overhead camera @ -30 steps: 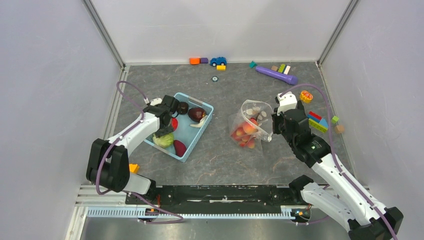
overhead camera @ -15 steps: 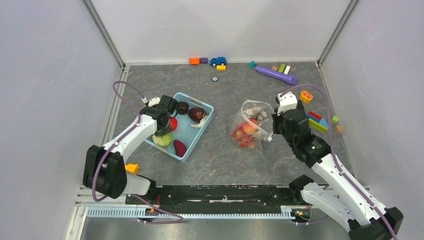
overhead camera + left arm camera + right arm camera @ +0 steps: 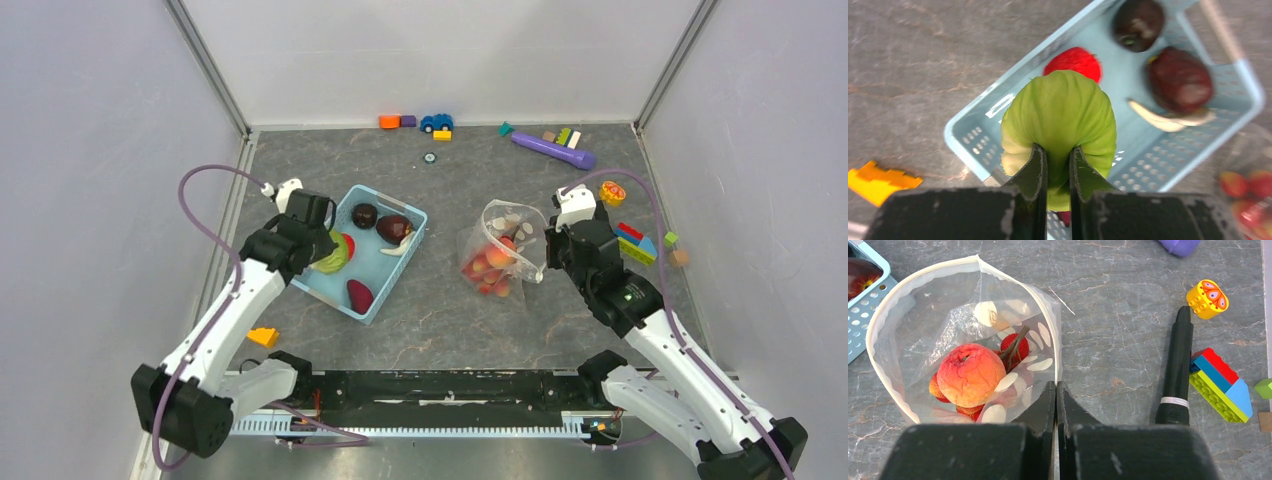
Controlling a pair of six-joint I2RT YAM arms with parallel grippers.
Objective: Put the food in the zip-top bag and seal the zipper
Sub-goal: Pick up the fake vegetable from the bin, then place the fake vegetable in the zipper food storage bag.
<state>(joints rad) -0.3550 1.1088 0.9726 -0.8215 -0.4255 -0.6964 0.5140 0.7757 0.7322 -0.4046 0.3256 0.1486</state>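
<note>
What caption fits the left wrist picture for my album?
Left gripper pinching a ribbed green toy cabbage over the light blue plastic basket.

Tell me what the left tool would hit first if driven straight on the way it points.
Probably the light blue basket: the left tool, shut on the green vegetable, aims down into it beside the red strawberry. The vegetable would touch first; depth is unclear.

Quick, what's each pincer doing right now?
Left pincer: closed on the green vegetable.
Right pincer: closed on the zip-top bag at its rim.
</note>
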